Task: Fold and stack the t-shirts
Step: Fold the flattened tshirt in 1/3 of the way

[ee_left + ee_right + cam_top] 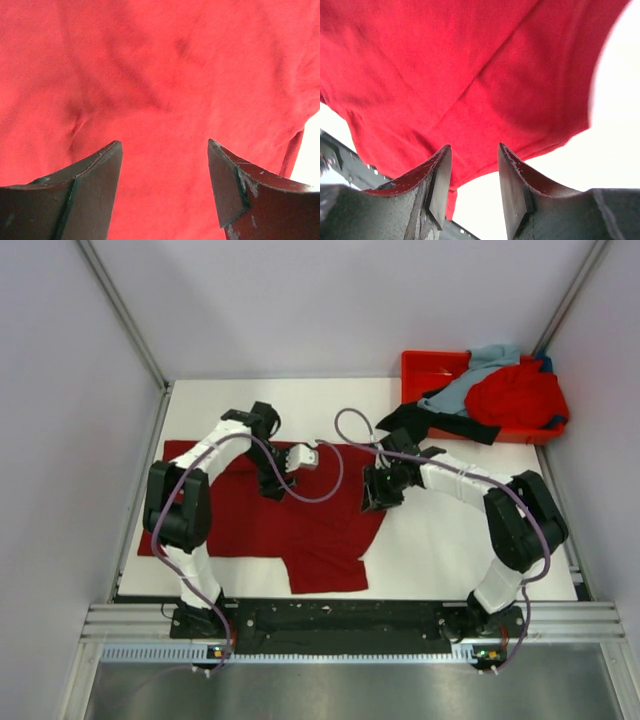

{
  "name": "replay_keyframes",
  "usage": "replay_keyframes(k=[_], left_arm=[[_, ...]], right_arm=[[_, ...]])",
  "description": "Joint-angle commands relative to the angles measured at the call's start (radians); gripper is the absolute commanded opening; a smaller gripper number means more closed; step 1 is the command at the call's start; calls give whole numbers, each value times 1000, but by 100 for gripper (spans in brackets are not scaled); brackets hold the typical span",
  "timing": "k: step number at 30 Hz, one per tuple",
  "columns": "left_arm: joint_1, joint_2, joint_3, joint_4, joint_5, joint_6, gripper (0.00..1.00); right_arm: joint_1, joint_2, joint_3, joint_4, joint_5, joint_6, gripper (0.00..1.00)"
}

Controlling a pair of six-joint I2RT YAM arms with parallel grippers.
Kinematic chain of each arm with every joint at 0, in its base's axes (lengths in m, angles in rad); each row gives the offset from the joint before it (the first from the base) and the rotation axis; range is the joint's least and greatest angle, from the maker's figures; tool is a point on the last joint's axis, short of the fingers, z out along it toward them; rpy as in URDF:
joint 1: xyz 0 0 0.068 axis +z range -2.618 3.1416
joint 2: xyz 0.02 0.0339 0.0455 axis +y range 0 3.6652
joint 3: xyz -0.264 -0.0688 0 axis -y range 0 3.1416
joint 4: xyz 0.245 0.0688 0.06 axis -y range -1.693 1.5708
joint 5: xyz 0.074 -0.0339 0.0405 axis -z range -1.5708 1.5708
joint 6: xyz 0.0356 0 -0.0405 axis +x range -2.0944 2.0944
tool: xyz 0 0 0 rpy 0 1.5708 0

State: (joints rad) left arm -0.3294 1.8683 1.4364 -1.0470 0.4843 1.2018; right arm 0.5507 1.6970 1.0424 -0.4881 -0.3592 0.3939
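Your orange-red tray [418,368] in the far right corner holds the pale grey-blue shirt [482,370] and the bright red shirt [518,395] heaped together. The black shirt [445,420] spills over its near rim onto the table [450,550]. The dark crimson shirt [300,525] lies spread on the table's left half. Your left gripper [165,165] hangs over it, fingers wide apart and holding nothing. Your right gripper [474,172] sits at the shirt's right edge, fingers parted more narrowly, also empty.

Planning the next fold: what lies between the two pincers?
Top view: only the spread dark crimson t-shirt and a purple cable looping over it, between the left pincer and right pincer.
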Motion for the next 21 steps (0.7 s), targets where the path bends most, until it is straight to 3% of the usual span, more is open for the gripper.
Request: replay_keyframes(k=[1, 4, 8, 12, 17, 19, 21], left_arm=[[159, -77, 91, 85, -71, -132, 71], [286, -51, 134, 136, -159, -211, 67], [449, -58, 64, 244, -262, -182, 67], [555, -29, 2, 384, -369, -137, 72], [651, 52, 42, 488, -421, -133, 73], [665, 92, 55, 528, -438, -159, 72], [668, 129, 56, 545, -449, -168, 67]], right_arm=[[-81, 30, 177, 13, 126, -50, 41], [-97, 111, 295, 13, 189, -69, 41], [-104, 239, 415, 16, 272, -84, 41], [-121, 343, 496, 17, 295, -73, 41], [-123, 430, 556, 26, 330, -87, 40], [-130, 449, 562, 26, 342, -79, 32], [-141, 467, 568, 26, 348, -61, 17]])
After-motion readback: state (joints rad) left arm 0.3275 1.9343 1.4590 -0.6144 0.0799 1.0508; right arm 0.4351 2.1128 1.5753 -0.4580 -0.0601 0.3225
